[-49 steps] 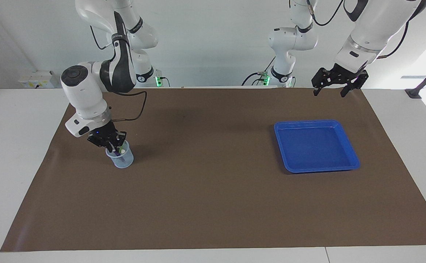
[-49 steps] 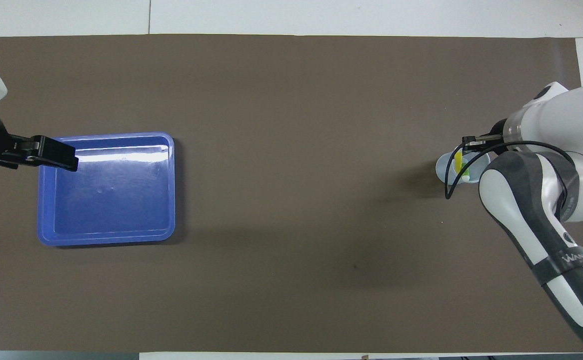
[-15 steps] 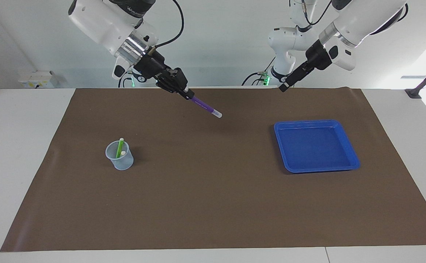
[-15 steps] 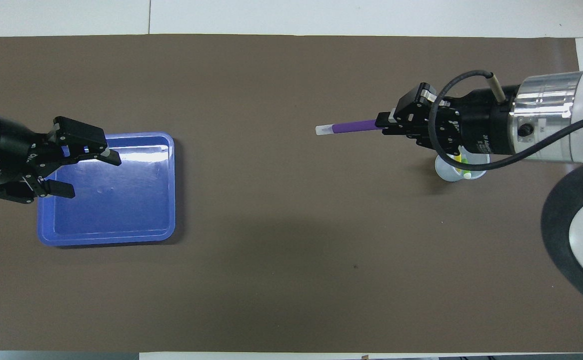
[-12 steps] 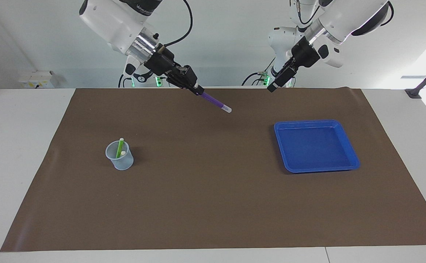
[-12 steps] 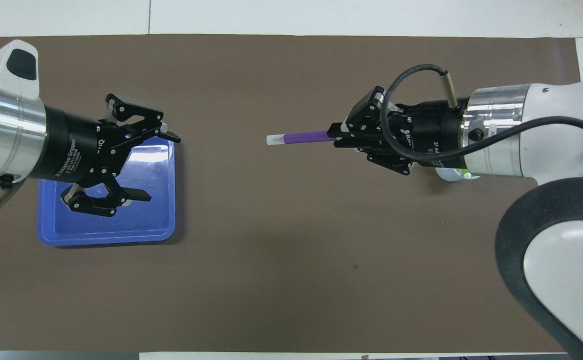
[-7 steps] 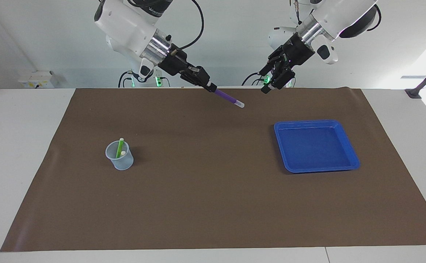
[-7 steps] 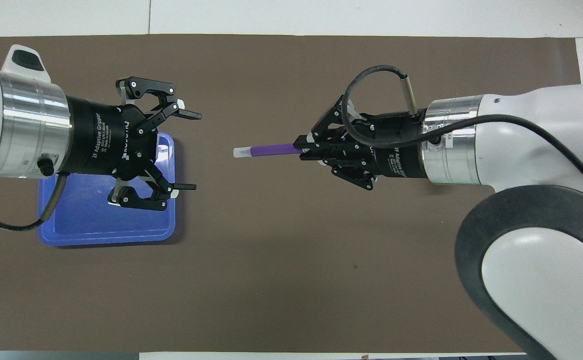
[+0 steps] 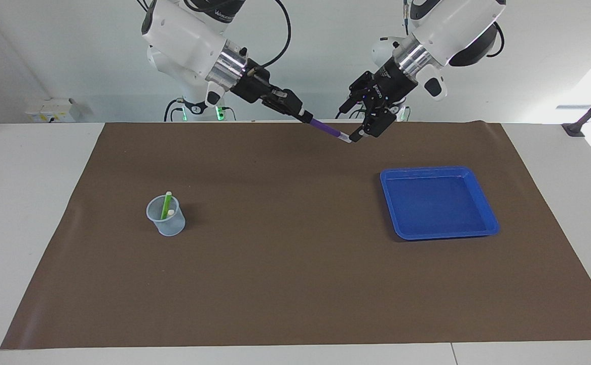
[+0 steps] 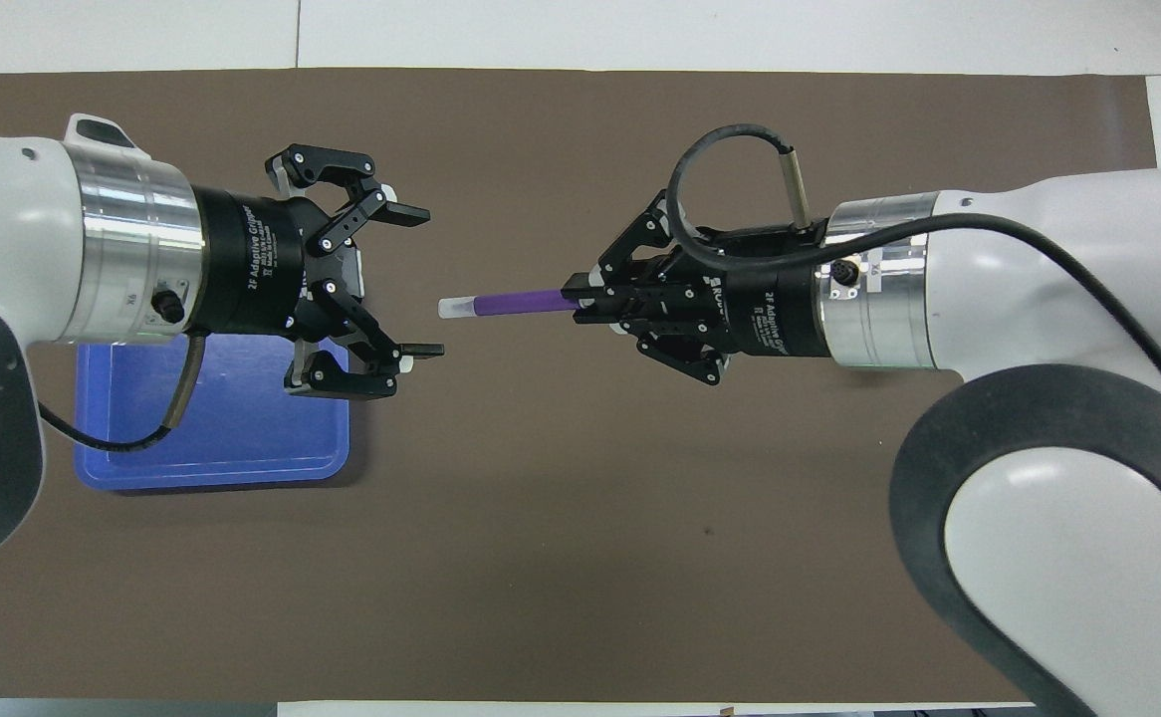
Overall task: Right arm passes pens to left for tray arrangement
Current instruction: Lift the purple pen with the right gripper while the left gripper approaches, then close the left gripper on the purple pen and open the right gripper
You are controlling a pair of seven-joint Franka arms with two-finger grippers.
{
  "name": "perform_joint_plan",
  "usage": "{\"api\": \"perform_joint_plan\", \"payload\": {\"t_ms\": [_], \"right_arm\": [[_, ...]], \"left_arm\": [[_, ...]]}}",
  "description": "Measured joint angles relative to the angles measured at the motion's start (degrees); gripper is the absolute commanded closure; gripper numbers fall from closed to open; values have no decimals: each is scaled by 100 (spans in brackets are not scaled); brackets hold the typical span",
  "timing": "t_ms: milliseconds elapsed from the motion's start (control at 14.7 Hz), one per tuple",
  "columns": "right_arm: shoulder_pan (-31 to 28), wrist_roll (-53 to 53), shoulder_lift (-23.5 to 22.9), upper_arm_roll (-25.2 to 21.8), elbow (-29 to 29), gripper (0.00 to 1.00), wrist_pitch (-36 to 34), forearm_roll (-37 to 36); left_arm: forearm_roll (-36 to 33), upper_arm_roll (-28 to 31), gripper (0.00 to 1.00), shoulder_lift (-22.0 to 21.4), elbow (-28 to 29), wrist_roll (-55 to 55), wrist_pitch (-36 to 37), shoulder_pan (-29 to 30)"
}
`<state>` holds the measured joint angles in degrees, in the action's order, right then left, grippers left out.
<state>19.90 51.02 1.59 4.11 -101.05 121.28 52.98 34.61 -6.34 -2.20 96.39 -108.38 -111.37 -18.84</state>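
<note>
Right tool clamped on the purple pen, raised over the brown mat near the middle of the table. Pen held by its coloured end, whitish tip pointing away from the right tool, straight at the left tool. Left tool up in the air too, fingers spread wide, nothing between them. Whitish tip just at the mouth of those spread fingers in both views; touching or just short of touching, cannot tell.

Outward from the left tool: blue tray on the mat below and toward the left arm's end, bare inside, no pen in it. Outward from the right tool: small translucent cup well apart, toward the right arm's end, upright on the mat. Green pen standing in the cup, a second whitish cap beside it, probably the yellow pen, colour hidden.

Progress, as a judgement: early. First pen lifted out and brought to the meeting point, handover not yet made. Left to do: close the left tool on the purple pen, release from the right tool, lay it in the tray, then the same for the two pens in the cup.
</note>
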Motion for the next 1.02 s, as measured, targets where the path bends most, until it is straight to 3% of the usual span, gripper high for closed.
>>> {"api": "perform_joint_plan", "payload": {"t_ms": [544, 1020], "right_arm": [[27, 56, -23, 61, 59, 100, 67, 0], [27, 56, -38, 61, 65, 100, 73, 0]], "left_arm": [[-110, -20, 15, -1, 163, -53, -229, -269], [-724, -81, 15, -57, 48, -57, -9, -404]]}}
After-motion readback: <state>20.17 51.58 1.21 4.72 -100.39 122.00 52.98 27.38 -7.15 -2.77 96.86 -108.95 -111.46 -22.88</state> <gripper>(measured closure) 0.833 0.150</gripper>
